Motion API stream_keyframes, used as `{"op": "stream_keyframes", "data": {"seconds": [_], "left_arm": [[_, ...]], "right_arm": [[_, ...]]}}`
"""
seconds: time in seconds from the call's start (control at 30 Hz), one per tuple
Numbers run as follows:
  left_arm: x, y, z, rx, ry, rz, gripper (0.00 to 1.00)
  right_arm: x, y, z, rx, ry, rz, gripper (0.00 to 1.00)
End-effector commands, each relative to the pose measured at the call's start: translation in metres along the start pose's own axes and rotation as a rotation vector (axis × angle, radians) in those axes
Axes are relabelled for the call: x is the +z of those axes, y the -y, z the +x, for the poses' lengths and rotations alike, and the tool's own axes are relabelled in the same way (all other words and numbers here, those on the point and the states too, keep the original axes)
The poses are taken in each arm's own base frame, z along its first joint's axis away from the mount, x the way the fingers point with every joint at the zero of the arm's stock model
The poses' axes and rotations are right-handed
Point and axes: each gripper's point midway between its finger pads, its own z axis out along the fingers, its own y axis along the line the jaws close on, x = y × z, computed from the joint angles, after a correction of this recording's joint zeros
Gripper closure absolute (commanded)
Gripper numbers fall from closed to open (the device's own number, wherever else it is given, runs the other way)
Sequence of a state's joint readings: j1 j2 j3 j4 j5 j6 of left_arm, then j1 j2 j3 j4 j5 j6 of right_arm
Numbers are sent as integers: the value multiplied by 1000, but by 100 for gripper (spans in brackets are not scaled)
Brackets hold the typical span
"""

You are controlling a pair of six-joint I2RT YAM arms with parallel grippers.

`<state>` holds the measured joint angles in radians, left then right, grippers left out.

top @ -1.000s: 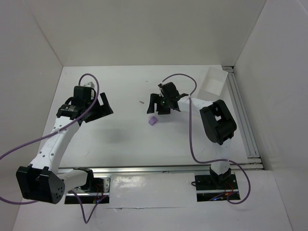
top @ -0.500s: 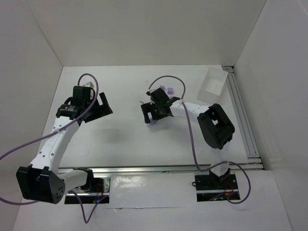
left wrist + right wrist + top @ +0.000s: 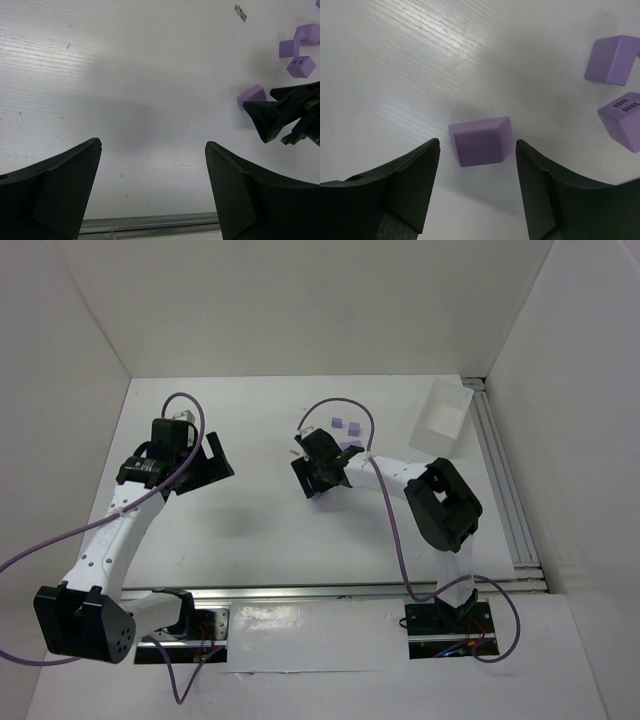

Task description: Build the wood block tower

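A lilac wood block (image 3: 481, 141) lies flat on the white table, just ahead of and between the fingertips of my right gripper (image 3: 477, 150). The jaws are open and do not touch it. Two more wood blocks (image 3: 612, 60) (image 3: 625, 120) lie to the right of it. From above, my right gripper (image 3: 312, 478) is at the table's middle, with loose blocks (image 3: 338, 423) (image 3: 354, 427) behind it. My left gripper (image 3: 152, 146) (image 3: 205, 472) is open and empty at the left, and from there I see several blocks (image 3: 251, 95) (image 3: 301, 66). No tower is in view.
A shallow white tray (image 3: 440, 415) leans at the back right corner. A metal rail (image 3: 505, 480) runs along the table's right edge. A small dark speck (image 3: 241, 12) lies on the table. White walls close in the left, back and right sides.
My right gripper has moved left and nearer, down around the single block, uncovering the blocks behind it. Its jaws widened and then narrowed a little. The left arm has not moved.
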<state>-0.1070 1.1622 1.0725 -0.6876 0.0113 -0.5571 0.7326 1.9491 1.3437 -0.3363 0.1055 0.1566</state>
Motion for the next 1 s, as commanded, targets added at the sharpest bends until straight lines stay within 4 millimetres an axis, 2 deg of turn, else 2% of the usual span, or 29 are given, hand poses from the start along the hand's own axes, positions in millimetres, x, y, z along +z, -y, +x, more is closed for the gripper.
{"op": "stream_keyframes", "data": {"seconds": [0.0,0.13,0.33,0.5,0.63,0.73,0.8,0.87,0.97], "left_arm": [[-4,-1,-4,-14,31,3,2],[-4,-1,-4,-14,31,3,2],[-4,-1,-4,-14,31,3,2],[-3,0,-7,-4,32,3,2],[-5,5,-12,-4,38,17,2],[-5,5,-12,-4,38,17,2],[-5,5,-12,-4,38,17,2],[-5,5,-12,-4,38,17,2],[-6,3,-8,-4,30,12,2]], "right_arm": [[-4,0,-8,-20,19,22,32],[-1,-1,-5,-12,8,15,33],[0,-7,2,11,-20,14,48],[-3,-9,6,100,-41,21,54],[-3,-3,8,244,-48,69,57],[-1,3,-4,335,-20,110,57],[9,10,1,359,-32,170,57],[18,25,-4,416,-20,213,57],[20,27,-10,464,3,212,56]]}}
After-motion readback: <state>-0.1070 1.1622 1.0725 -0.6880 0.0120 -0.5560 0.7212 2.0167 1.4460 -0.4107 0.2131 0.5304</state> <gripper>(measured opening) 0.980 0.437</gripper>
